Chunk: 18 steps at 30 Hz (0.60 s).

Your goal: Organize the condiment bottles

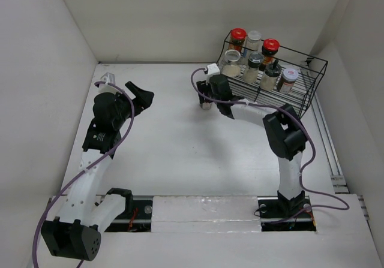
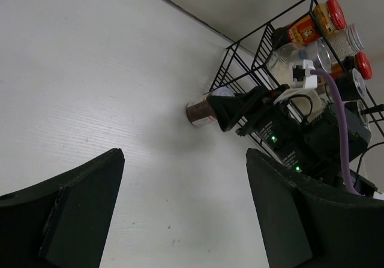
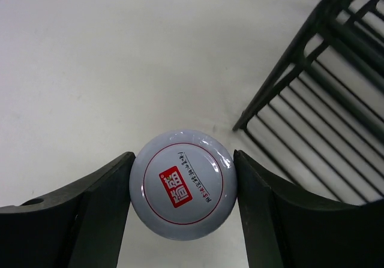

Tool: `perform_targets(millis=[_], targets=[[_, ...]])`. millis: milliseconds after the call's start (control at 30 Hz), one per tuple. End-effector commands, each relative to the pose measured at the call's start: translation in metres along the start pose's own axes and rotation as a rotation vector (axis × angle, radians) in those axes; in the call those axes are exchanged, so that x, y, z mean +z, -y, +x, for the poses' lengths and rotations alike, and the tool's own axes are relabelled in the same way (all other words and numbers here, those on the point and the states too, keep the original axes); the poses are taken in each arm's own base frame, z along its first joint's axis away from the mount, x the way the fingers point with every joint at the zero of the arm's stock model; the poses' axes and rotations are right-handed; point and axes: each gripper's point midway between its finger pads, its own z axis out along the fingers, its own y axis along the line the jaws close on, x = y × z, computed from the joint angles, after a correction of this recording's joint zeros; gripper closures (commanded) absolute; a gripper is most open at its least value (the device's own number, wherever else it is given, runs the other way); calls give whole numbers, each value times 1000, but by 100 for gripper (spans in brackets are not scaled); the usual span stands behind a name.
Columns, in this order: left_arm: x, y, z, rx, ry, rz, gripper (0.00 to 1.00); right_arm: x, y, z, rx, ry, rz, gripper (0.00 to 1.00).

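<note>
One jar [image 2: 201, 112], glass under a smooth pale lid [image 3: 183, 184], is held in the air just outside the rack [image 3: 283, 67]: likely rigid, slippery, breakable, best held across the lid. Right pincer [image 3: 183, 160] pinches that lid on both sides. Left pincer [image 2: 183, 154] hangs spread wide, holding nothing.

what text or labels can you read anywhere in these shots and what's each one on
Lid of the jar beside the rack: red square with two white Chinese characters, possibly "简品", not certain.
Same lid: curved line of small print, too small to read.
Lid of the rightmost jar in the rack: red mark, too small to read.
Label of the red-lidded jar: blurred, unreadable.
</note>
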Motion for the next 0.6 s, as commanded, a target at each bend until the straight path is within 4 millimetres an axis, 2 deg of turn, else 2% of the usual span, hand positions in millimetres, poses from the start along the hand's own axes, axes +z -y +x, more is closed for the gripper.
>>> perform_targets(millis=[0, 33, 100, 133, 200, 233, 300, 333, 367, 400, 433, 500, 533, 567], targets=[[-3, 12, -13, 19, 45, 51, 22, -40, -19, -46, 2, 105, -22, 55], [-3, 12, -13, 19, 45, 51, 22, -65, -23, -72, -9, 160, -44, 55], [-6, 14, -15, 20, 52, 57, 22, -95, -28, -105, -8, 233, -92, 57], [-6, 14, -15, 20, 52, 57, 22, -129, -21, -139, -2, 315, -105, 57], [-6, 14, -15, 20, 52, 57, 22, -163, -8, -174, 7, 402, -139, 57], [-8, 16, -17, 21, 60, 64, 22, -198, 3, -201, 15, 482, -140, 57], [-10, 15, -15, 21, 61, 64, 22, -229, 31, -222, 29, 542, -84, 57], [-10, 15, -15, 21, 61, 64, 22, -243, 60, -228, 41, 569, -17, 57], [-10, 15, -15, 21, 61, 64, 22, -271, 76, -240, 49, 614, 22, 57], [-10, 15, -15, 21, 61, 64, 22, -284, 92, -244, 57, 633, 69, 57], [-10, 16, -17, 22, 68, 69, 22, -297, 125, -246, 74, 648, 169, 57], [-10, 16, -17, 22, 68, 69, 22, -322, 156, -250, 84, 655, 259, 55], [-10, 16, -17, 22, 68, 69, 22, -337, 185, -248, 102, 653, 337, 55], [-10, 16, -17, 22, 68, 69, 22, -341, 201, -246, 108, 654, 385, 55]])
